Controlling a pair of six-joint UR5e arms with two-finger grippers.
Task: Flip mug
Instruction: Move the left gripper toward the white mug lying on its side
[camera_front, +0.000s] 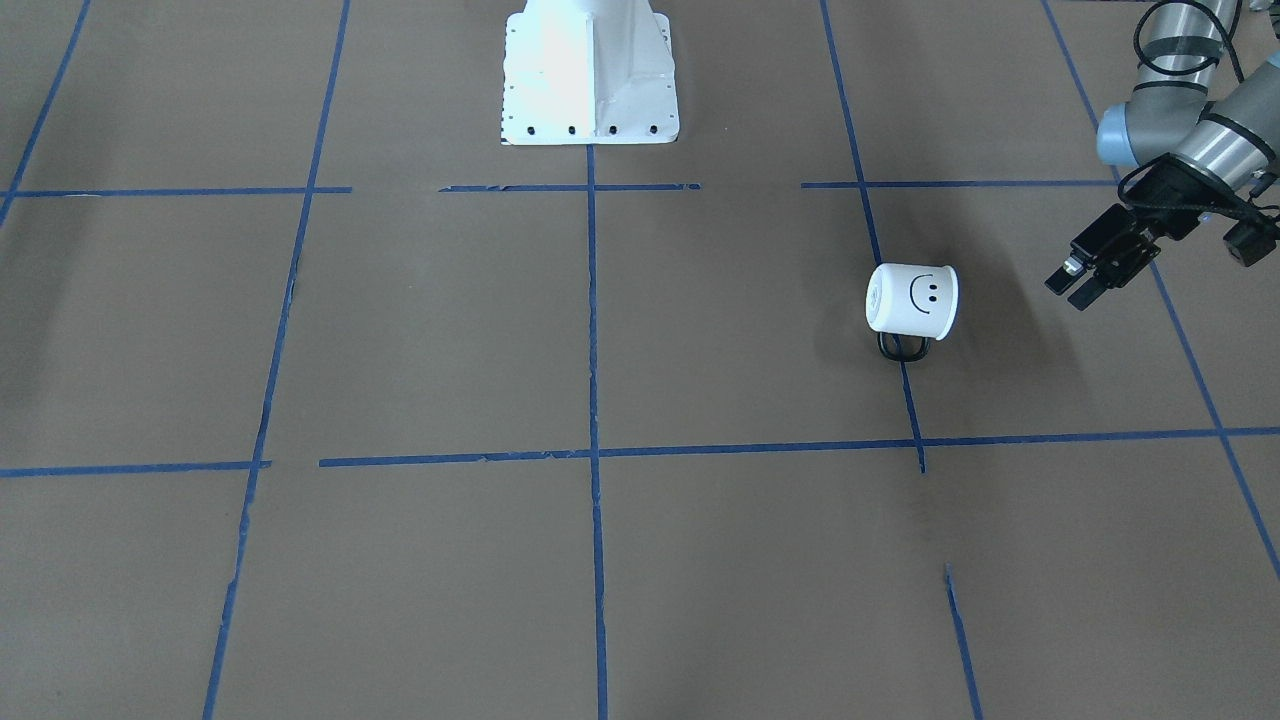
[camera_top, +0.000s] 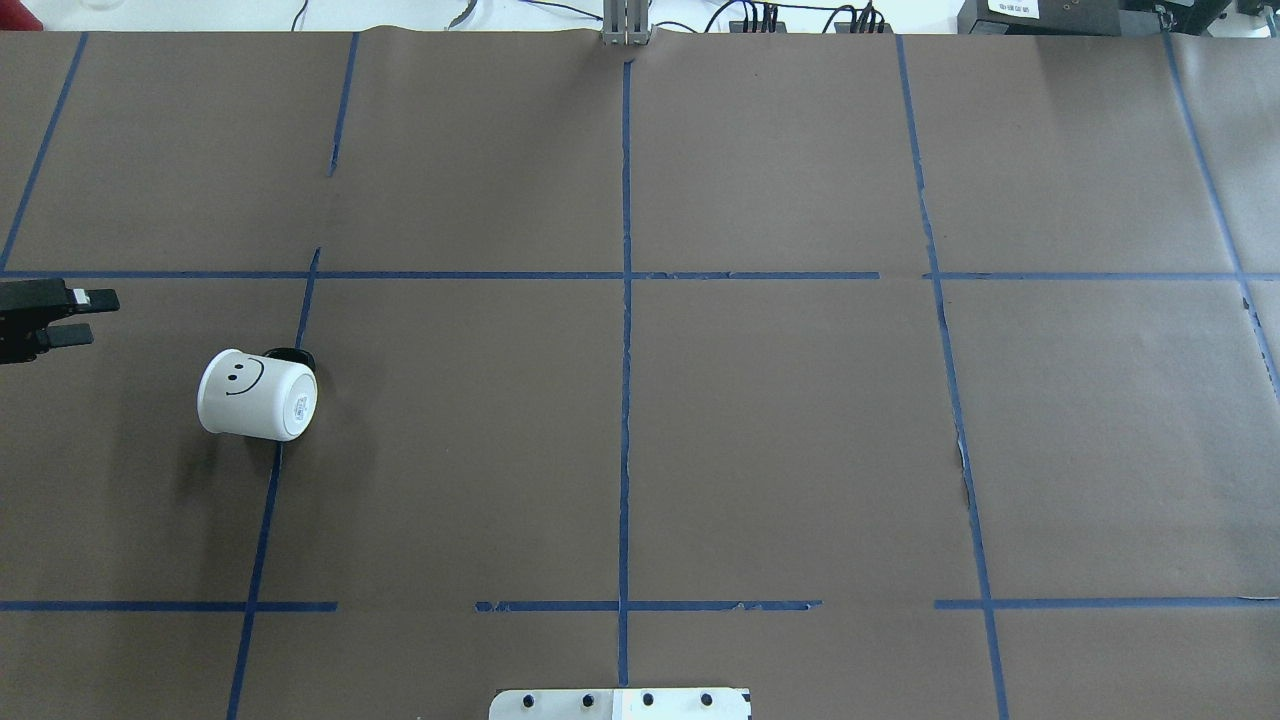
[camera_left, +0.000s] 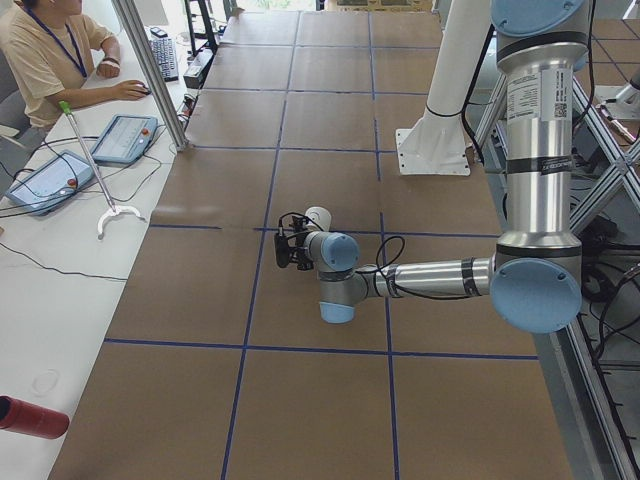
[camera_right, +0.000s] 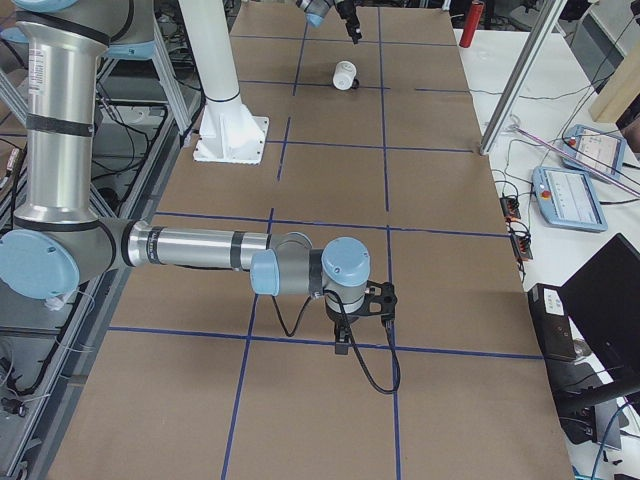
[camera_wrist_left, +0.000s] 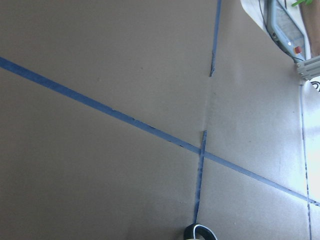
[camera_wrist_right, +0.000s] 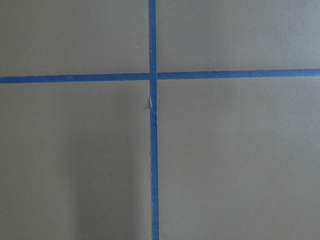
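Mug tipped on its side, just ahead of the open left pincer

The left pincer (camera_front: 1080, 283) hangs above the table (camera_front: 700, 560) with its fingers parted and nothing between them. The mug (camera_front: 912, 299) lies near its fingertips but clear of them, a little to the robot's side, flat bottom turned away from the pincer (smiley face up), black handle (camera_front: 903, 348) against the paper across a blue tape line (camera_front: 912, 410). The right pincer (camera_right: 341, 340) is well apart from the mug; it is parted too.
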